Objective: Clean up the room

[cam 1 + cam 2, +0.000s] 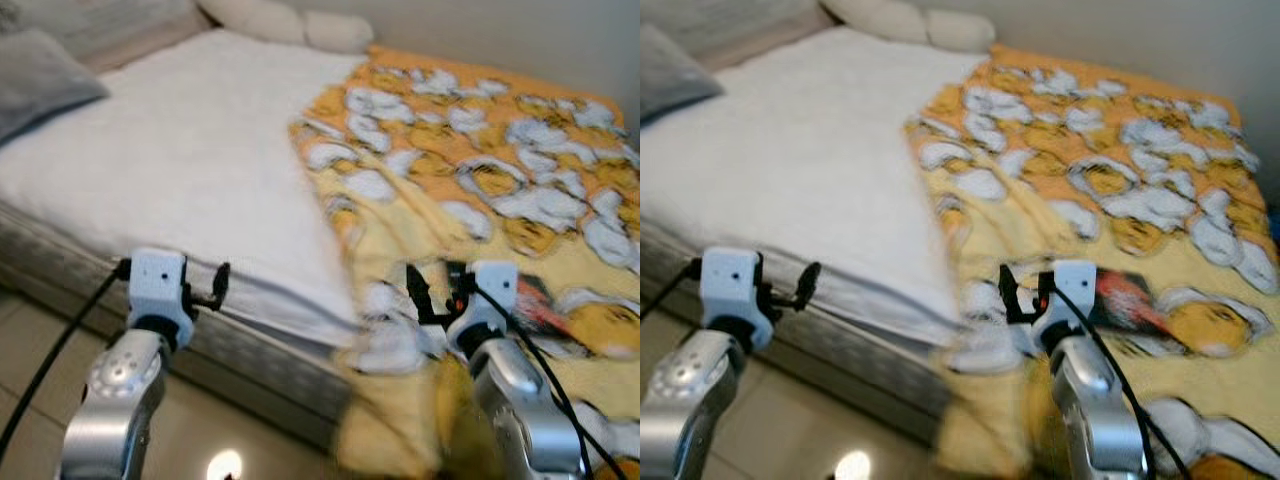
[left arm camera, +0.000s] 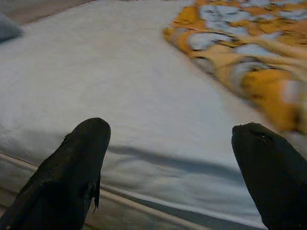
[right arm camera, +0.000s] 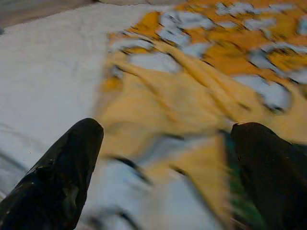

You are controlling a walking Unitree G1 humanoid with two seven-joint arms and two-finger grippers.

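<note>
A wide bed (image 1: 180, 170) takes up most of the scene, its top covered with a white fleecy sheet (image 1: 200, 150) that hangs a little over the near edge. Spread across the bed's right half lies a yellow-and-orange blanket (image 1: 480, 180) printed with white and grey patches; its near end droops over the mattress edge toward the tiled floor (image 1: 30, 340), and its left border overlaps the white sheet. At the far left corner sits a grey pillow (image 1: 40, 75), and two pale cushions (image 1: 290, 22) rest against the wall at the head of the bed.

The left gripper (image 1: 205, 290) hovers at the near edge of the mattress over the white sheet, fingers spread wide with nothing between them; the left wrist view shows both black fingertips (image 2: 81, 158) apart above the sheet. The right gripper (image 1: 432, 290) hovers over the blanket's near part, fingers likewise wide apart and empty.
</note>
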